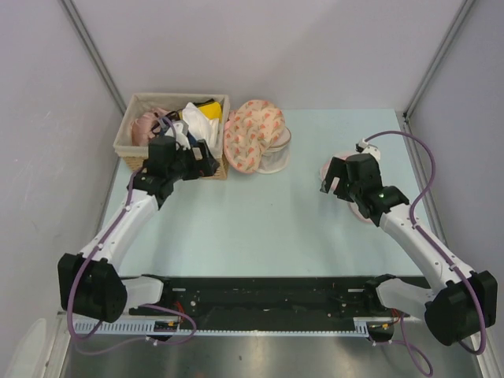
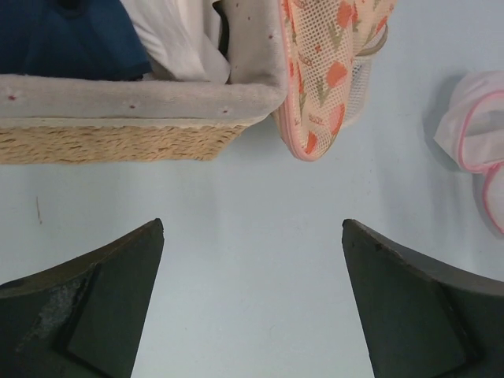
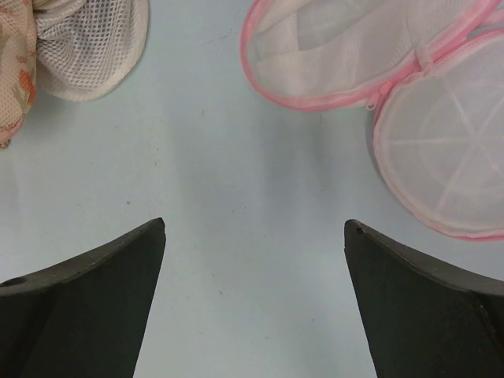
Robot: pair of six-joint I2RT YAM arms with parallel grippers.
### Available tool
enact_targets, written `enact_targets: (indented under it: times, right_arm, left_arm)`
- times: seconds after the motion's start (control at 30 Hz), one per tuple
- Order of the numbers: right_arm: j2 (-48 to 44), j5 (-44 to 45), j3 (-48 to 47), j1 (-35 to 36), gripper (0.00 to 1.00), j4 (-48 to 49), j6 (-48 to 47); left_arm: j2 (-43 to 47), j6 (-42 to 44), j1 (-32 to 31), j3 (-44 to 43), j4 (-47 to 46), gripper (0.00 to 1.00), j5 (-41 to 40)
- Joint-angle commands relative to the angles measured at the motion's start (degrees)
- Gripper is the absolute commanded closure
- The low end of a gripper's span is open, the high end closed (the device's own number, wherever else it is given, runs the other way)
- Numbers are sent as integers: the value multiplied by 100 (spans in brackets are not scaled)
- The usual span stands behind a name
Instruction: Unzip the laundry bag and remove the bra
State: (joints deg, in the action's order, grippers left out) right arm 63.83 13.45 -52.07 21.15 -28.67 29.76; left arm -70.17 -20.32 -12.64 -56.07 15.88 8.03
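The laundry bag (image 1: 253,134) stands on edge just beside the right end of the basket (image 1: 126,132), its flat printed face tilted toward the basket. Its back rests against a small white mesh bag (image 1: 277,154) on the side away from the basket. In the left wrist view its pink zipper edge (image 2: 290,118) curves down to the table (image 1: 260,228) at the basket's corner. The bra is not in sight; it is probably inside the closed bag, though the mesh is too dense to tell.

The left gripper (image 1: 189,161) hangs in front of the basket's wicker wall, fingers wide apart and holding nothing. The right gripper (image 1: 339,181) is well to the right of the basket, above a round mesh bag with a pink rim (image 3: 346,55). Its fingers are also spread and empty.

The bag looks light and soft, thin mesh fabric with a little body from its rounded shape, so it will likely sag, fold or slide on the smooth table when pushed. It probably needs one gripper pinching the fabric at the rim near the zipper to steady it. The other should take the zipper pull, which I cannot find in these views. A pinch on the seam should hold better than one on the flat face. The bra inside should be light too, padded cups with some spring, and easiest to pull by a cup edge or strap.
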Motion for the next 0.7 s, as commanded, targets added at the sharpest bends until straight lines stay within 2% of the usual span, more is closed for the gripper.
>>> enact_targets:
  times: [0.0, 0.37, 0.67]
  right_arm:
    - [-46, 70, -13, 83, 0, 63, -76]
    - [-240, 52, -22, 109, 0, -52, -137]
    - [-398, 237, 39, 249, 0, -227, -75]
  left_arm:
    - [-189, 28, -150, -273, -163, 0, 260]
    - [-787, -570, -511, -413, -243, 0, 49]
    - [-1296, -675, -845, -668, -384, 0, 58]
